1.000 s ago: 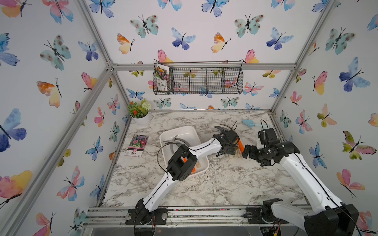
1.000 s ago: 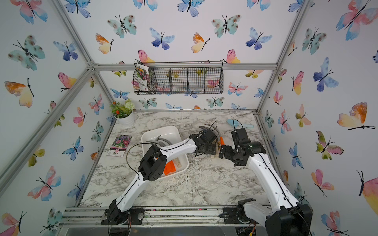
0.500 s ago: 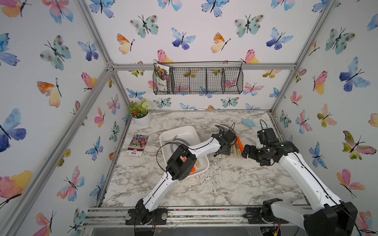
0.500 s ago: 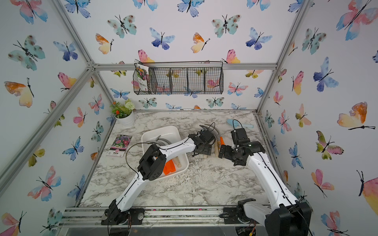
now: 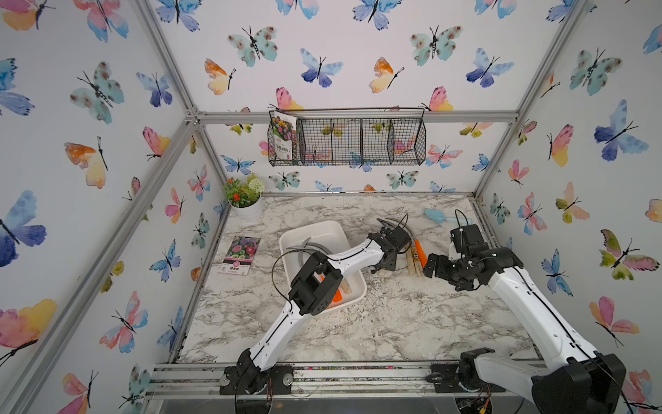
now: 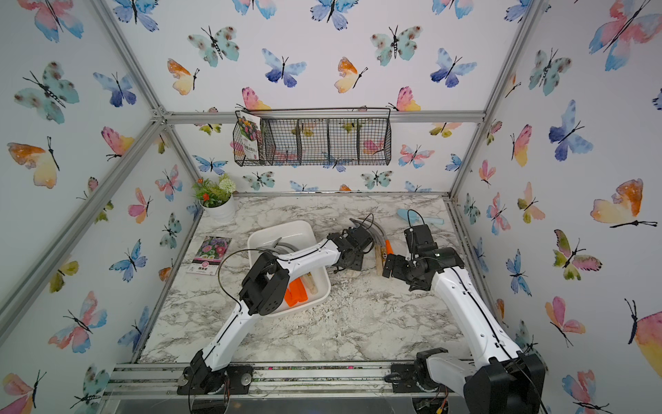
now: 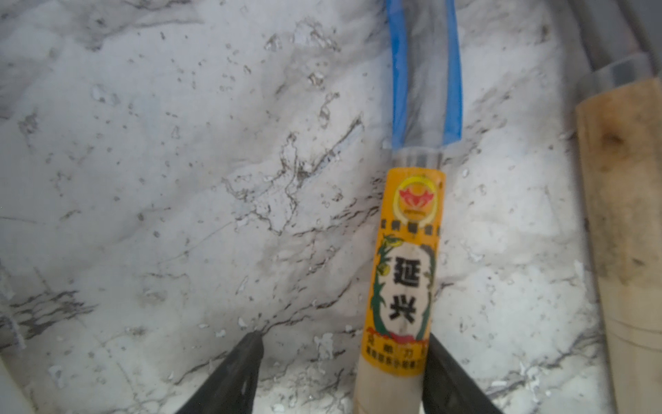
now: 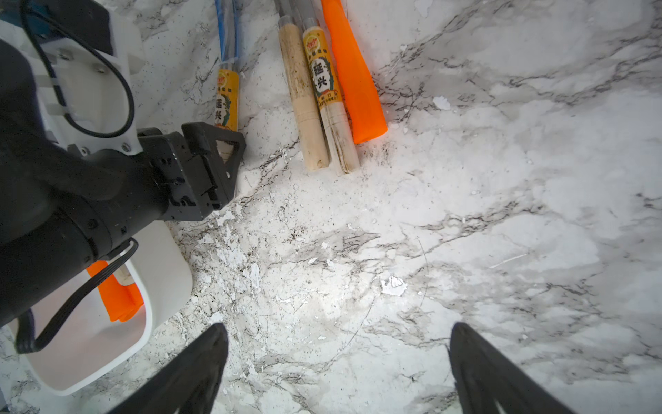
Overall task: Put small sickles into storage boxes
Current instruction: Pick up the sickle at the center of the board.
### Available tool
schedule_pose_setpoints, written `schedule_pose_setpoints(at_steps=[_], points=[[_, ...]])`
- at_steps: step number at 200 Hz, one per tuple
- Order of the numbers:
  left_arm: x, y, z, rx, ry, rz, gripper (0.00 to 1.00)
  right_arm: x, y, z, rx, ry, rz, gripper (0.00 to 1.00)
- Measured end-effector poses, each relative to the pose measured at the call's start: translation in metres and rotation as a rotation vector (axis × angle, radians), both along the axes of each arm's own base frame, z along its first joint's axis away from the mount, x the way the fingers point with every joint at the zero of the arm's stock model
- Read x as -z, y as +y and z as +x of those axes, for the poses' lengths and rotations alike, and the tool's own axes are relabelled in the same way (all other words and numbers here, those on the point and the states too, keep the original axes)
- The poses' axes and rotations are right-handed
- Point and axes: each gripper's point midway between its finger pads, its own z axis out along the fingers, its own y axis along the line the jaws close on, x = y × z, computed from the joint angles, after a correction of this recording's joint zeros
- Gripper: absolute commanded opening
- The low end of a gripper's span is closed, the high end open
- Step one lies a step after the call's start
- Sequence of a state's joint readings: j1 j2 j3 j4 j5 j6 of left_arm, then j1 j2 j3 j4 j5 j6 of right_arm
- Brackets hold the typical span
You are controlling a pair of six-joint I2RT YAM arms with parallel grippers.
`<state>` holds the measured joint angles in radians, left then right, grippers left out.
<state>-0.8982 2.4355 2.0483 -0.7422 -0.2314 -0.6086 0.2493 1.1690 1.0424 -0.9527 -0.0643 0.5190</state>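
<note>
**Hazards of the pick.** The left tool (image 7: 344,337) straddles the near end of a pale wooden, gold-labelled sickle (image 7: 401,286). The sickle lies flat on the desk (image 7: 161,179), just right of the white tray (image 5: 324,233).
- **Tipping:** The grip sits close to the butt, far from the blue-edged blade (image 7: 424,82). On lifting, the blade's weight would likely tip the sickle downward or twist it in the grip.
- **Rolling:** The handle is round and lies off-centre in the gap, so a squeeze may first roll it or shove it sideways.
- **Snagging:** At the far end the curved blades (image 5: 388,223) crowd together in a top view. A hooked tip could drag a neighbour, such as the bare wooden handle (image 7: 623,215) close by.
- **Catching the rim:** The tray already holds orange-handled sickles (image 6: 295,292), so a drooping blade may catch its rim or come to rest across them.

**Tool state.**
- **Left tool:** Part-way open. One finger (image 7: 451,376) touches the handle and the other (image 7: 233,372) stands apart from it, so nothing is clamped.
- **Right tool** (image 8: 336,326)**:** Fully spread and empty. It hovers above bare desk near the butts of three more sickles (image 8: 326,96), which lie to the right of the one being picked.
</note>
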Motion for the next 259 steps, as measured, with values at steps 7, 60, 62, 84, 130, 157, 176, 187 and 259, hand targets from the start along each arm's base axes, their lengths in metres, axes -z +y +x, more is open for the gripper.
schedule_pose_setpoints(at_steps=[7, 60, 62, 84, 130, 157, 176, 187, 259], points=[[0.000, 0.001, -0.001, 0.003, 0.001, 0.000, 0.50, 0.000, 0.000, 0.000, -0.001, 0.001, -0.001, 0.98], [0.000, 0.010, -0.002, -0.013, 0.013, -0.022, 0.23, 0.004, 0.001, 0.004, -0.008, 0.007, -0.004, 0.98], [0.000, 0.010, -0.002, -0.010, 0.013, -0.023, 0.23, 0.004, 0.001, 0.004, -0.008, 0.007, -0.004, 0.98], [0.000, 0.011, -0.003, -0.009, 0.023, -0.042, 0.13, 0.004, 0.002, 0.006, -0.010, 0.004, -0.001, 0.98], [-0.001, 0.012, -0.004, -0.013, 0.027, -0.066, 0.03, 0.003, 0.004, 0.008, -0.016, -0.005, 0.008, 0.98], [-0.003, 0.013, -0.010, -0.006, 0.046, -0.072, 0.02, 0.002, 0.006, 0.010, -0.019, -0.018, 0.018, 0.98], [-0.004, 0.014, -0.015, -0.002, 0.066, -0.071, 0.02, 0.001, 0.007, 0.011, -0.022, -0.020, 0.022, 0.98], [-0.004, 0.015, -0.017, -0.001, 0.074, -0.068, 0.02, 0.001, 0.008, 0.011, -0.024, -0.020, 0.024, 0.98], [-0.022, 0.025, -0.034, 0.005, 0.125, -0.065, 0.02, 0.005, 0.011, 0.011, -0.039, -0.002, 0.038, 0.98]])
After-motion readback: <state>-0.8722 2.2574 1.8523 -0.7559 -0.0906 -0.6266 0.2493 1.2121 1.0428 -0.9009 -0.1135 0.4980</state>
